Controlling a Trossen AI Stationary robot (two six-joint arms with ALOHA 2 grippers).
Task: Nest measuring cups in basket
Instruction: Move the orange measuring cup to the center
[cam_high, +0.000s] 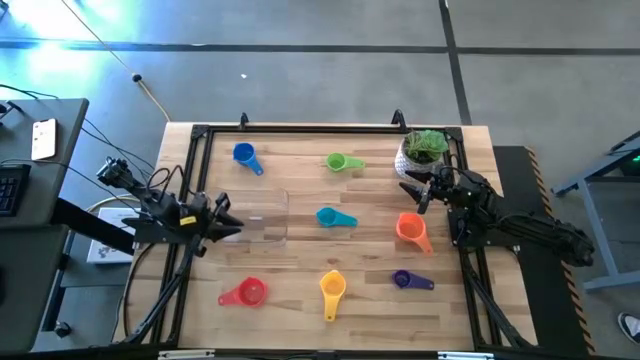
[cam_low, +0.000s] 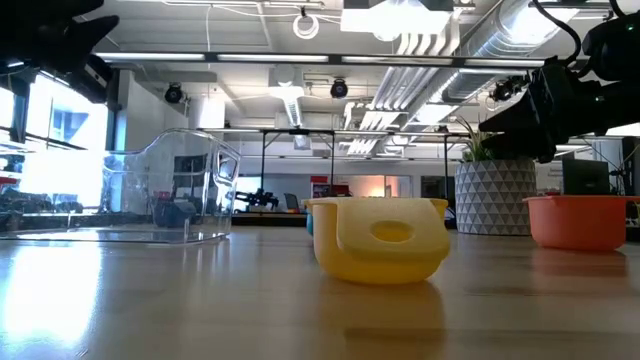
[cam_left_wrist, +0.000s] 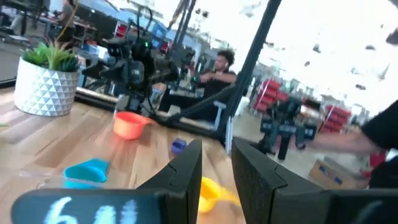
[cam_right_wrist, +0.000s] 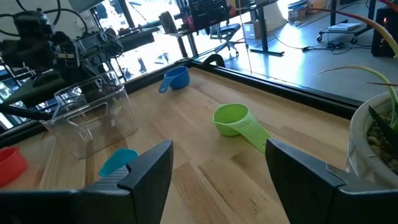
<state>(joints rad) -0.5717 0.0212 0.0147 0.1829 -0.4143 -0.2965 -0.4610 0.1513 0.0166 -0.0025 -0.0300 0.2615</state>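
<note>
Basket: the clear basket is seen on the table's left part, just beside the left gripper; no cup is seen in it.
Cups: all seven are spread on the bare wood, apart from one another and outside the basket.
Blue cup: placed at the far left, beyond the basket.
Green cup: found at the far middle, left of the plant pot.
Cyan cup: set at the centre, right of the basket.
Orange cup: placed at the right, just in front of the right gripper.
Red cup: seen at the near left.
Yellow cup: found at the near middle, handle turned to the near edge.
Purple cup: set at the near right, the smallest seen.
Left gripper: held at the basket's left wall; fingers are parted by a narrow gap and nothing is held.
Right gripper: held above the table between the pot and the orange cup; fingers are spread wide and nothing is gripped.
Pot: a white patterned pot with a green plant is placed at the far right corner.
Table: light wood, framed by a black rail.
</note>
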